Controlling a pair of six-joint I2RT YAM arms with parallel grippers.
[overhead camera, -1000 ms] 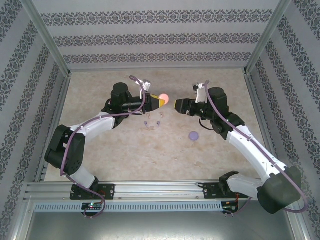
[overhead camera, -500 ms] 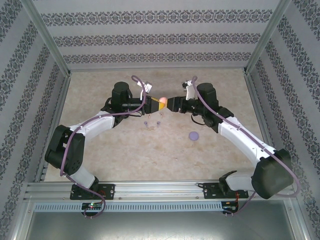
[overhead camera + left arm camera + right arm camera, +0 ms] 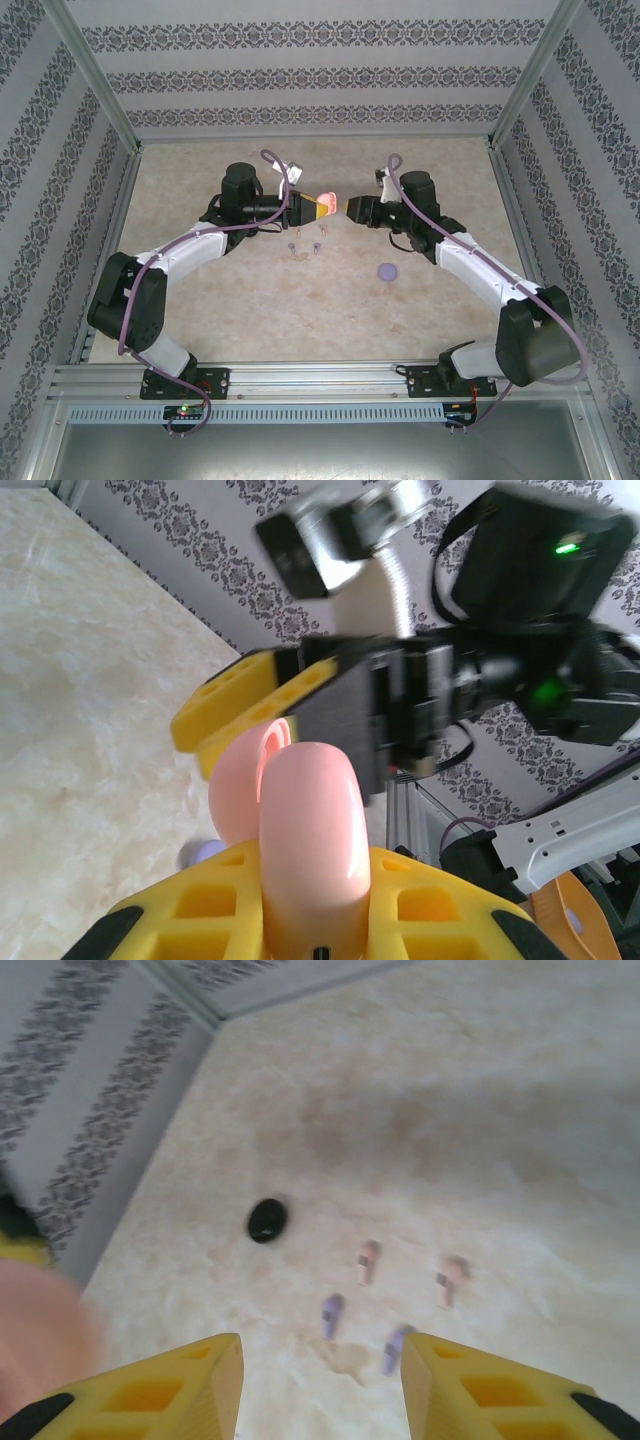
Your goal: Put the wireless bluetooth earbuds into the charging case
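The marbled table [image 3: 300, 310] carries both arms, which reach in from either side and meet nose to nose over its far middle. The left gripper [image 3: 321, 206] is clamped on the charging case [image 3: 305, 830], a smooth pale-pink shell held up off the table between the yellow fingers [image 3: 430, 905]. In the left wrist view its two rounded halves look slightly parted at the top. The right gripper [image 3: 353, 208] faces it from just beside, its jaws standing apart with nothing between them. The case shows as a pink blur at the left edge of the right wrist view.

A purple disc [image 3: 387, 271] lies on the table below the right arm, well apart from the grippers. A black disc [image 3: 267, 1219] sits nearer the far left corner.

The wireless bluetooth earbuds are on the table surface beneath the two grippers — none in the case. Two pale pink earbuds [image 3: 368, 1260] lie side by side, and two purple earbuds [image 3: 331, 1313] lie just in front of them, all four loosely grouped and apart from one another.
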